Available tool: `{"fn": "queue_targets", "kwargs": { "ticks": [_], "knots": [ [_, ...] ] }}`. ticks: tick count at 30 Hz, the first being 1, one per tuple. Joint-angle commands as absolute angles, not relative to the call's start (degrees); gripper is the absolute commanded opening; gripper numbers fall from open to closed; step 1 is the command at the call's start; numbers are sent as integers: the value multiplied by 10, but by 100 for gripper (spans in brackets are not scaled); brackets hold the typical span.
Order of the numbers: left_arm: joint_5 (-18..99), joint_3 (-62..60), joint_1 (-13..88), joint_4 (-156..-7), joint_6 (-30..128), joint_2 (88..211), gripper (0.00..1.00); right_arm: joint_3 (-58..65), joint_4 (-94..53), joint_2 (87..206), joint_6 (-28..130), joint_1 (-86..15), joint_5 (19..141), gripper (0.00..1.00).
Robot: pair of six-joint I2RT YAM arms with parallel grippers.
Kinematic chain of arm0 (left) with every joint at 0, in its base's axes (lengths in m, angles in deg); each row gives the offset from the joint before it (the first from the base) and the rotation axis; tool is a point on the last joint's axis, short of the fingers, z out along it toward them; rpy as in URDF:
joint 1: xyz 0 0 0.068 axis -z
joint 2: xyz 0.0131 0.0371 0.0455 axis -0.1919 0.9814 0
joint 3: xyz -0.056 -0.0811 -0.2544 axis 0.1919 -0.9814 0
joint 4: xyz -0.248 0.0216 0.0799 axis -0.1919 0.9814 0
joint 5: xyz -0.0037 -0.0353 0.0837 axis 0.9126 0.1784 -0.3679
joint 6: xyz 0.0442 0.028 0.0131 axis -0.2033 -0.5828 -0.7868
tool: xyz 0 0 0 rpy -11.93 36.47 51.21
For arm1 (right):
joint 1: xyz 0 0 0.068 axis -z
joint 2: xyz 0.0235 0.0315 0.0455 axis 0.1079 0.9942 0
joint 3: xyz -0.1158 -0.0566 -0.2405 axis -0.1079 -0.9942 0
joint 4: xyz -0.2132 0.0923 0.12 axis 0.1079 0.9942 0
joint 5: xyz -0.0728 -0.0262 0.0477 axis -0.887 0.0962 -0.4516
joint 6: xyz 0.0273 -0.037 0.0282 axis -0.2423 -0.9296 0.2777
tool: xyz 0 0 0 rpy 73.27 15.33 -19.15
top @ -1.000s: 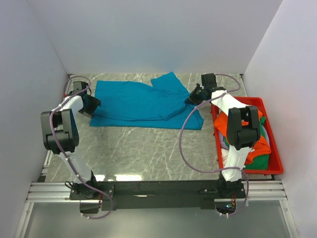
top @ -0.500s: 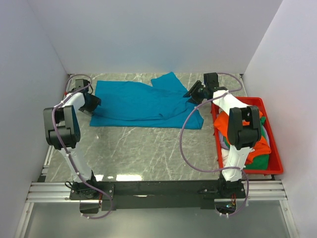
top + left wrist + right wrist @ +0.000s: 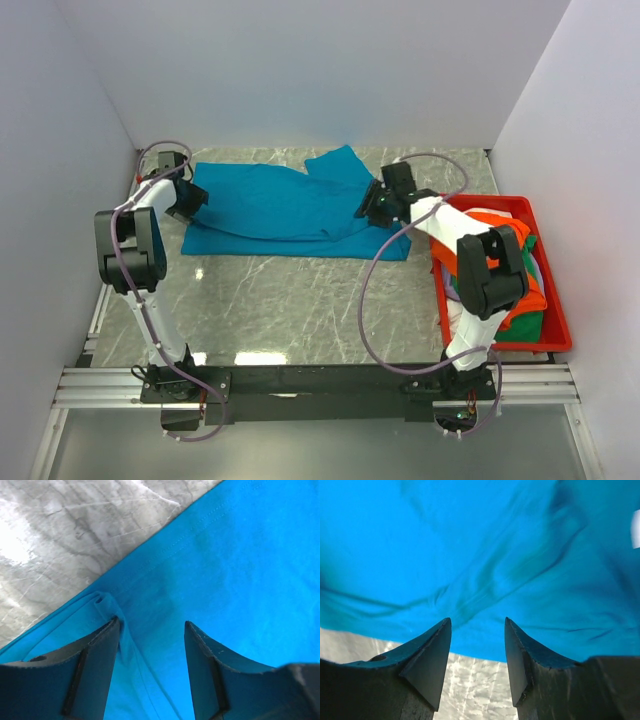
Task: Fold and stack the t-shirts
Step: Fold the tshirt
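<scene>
A teal-blue t-shirt (image 3: 285, 205) lies spread and partly folded across the back of the marble table (image 3: 300, 300). My left gripper (image 3: 193, 198) is at the shirt's left edge, open, its fingers (image 3: 95, 650) astride a fold of the blue cloth (image 3: 225, 570) with nothing pinched. My right gripper (image 3: 368, 208) is over the shirt's right end, open and empty; in its wrist view the blue cloth (image 3: 485, 555) lies just ahead of the fingertips (image 3: 437, 645). Orange (image 3: 470, 250), green (image 3: 530, 320) and white (image 3: 465, 310) t-shirts are heaped in the bin.
A red plastic bin (image 3: 555, 335) stands along the table's right side, against the right wall. White walls close in the left, back and right. The metal rail with the arm bases (image 3: 320, 385) runs along the near edge.
The right gripper has opened and let go of the shirt, then moved left and nearer over its right end. The left gripper has shifted slightly back along the shirt's left edge.
</scene>
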State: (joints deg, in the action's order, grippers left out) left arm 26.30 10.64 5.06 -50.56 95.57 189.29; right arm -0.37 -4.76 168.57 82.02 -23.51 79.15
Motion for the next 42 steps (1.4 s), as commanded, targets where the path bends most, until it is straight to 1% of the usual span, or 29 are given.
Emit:
{"fn": "queue_targets", "kwargs": {
  "ticks": [1, 7, 11, 14, 27, 28, 29, 31, 33, 35, 36, 38, 39, 42],
  "knots": [
    [254, 138, 54, -499, 954, 1900, 60, -8, -40, 1669, 794, -265, 743, 54],
    [254, 155, 55, -496, 949, 1908, 58, 39, -25, 1726, 786, -288, 737, 54],
    [255, 166, 55, -493, 947, 1915, 58, 58, -17, 1749, 780, -290, 736, 57],
    [259, 175, 55, -492, 946, 1919, 58, 64, -17, 1763, 781, -292, 736, 61],
    [274, 210, 57, -493, 940, 1936, 57, 101, -14, 1818, 786, -293, 734, 60],
    [275, 212, 57, -493, 939, 1934, 57, 107, -14, 1822, 787, -292, 734, 59],
    [276, 213, 57, -492, 939, 1933, 57, 110, -14, 1823, 788, -293, 734, 55],
    [280, 218, 57, -491, 937, 1932, 57, 120, -11, 1828, 790, -293, 734, 53],
    [282, 219, 57, -491, 935, 1930, 57, 128, -10, 1832, 793, -293, 734, 47],
    [282, 218, 57, -491, 934, 1925, 57, 143, -3, 1836, 793, -293, 734, 38],
    [282, 217, 58, -492, 933, 1921, 57, 147, 1, 1838, 794, -293, 734, 29],
    [285, 215, 58, -492, 932, 1918, 57, 161, 5, 1842, 794, -293, 730, 20],
    [286, 213, 59, -491, 932, 1918, 57, 166, 11, 1844, 793, -292, 728, 13],
    [290, 203, 61, -493, 932, 1907, 57, 184, 19, 1848, 793, -290, 726, 7]
  ]
}}
